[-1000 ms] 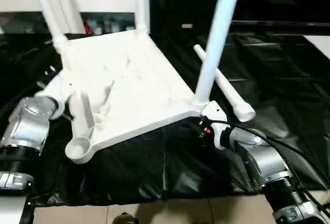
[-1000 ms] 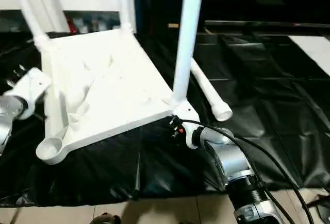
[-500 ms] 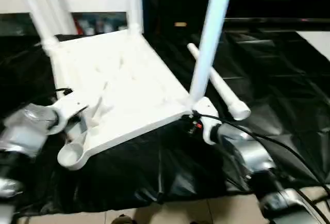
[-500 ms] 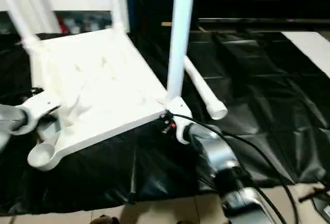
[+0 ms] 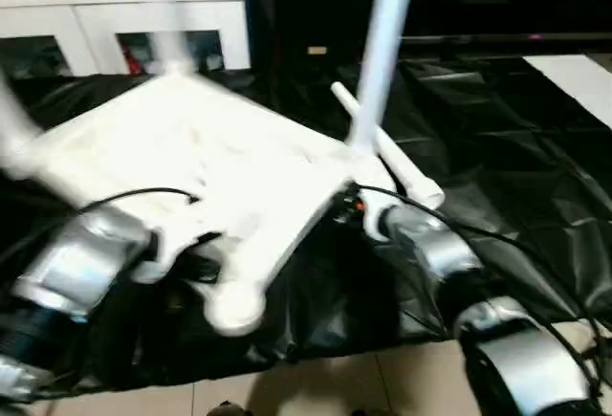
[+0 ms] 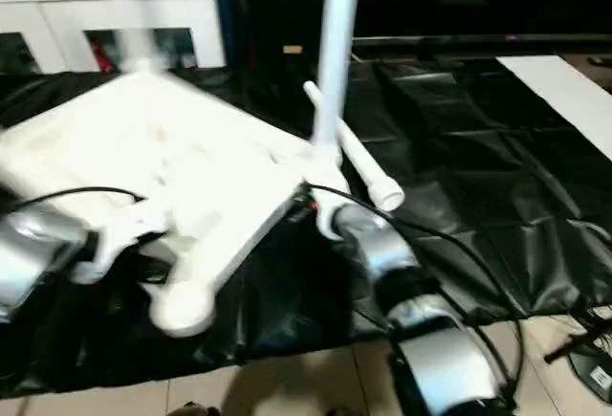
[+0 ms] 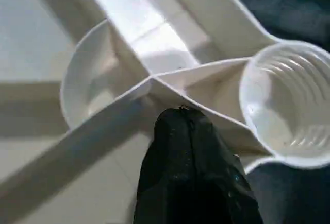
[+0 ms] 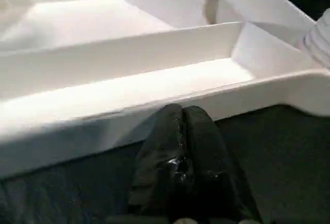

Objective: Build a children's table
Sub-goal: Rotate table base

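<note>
Black sheeting [image 5: 497, 148] is lying beneath the upturned children's table [image 5: 191, 163]; left gripper [image 7: 181, 118] and right gripper [image 8: 181, 113] are shut, with their tips against its ribs and rim.

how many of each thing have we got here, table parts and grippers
table top: 1
standing legs fitted in the top: 3, two of them blurred
loose leg lying on the black sheet: 1
grippers: 2, left gripper and right gripper
total: 7
</note>
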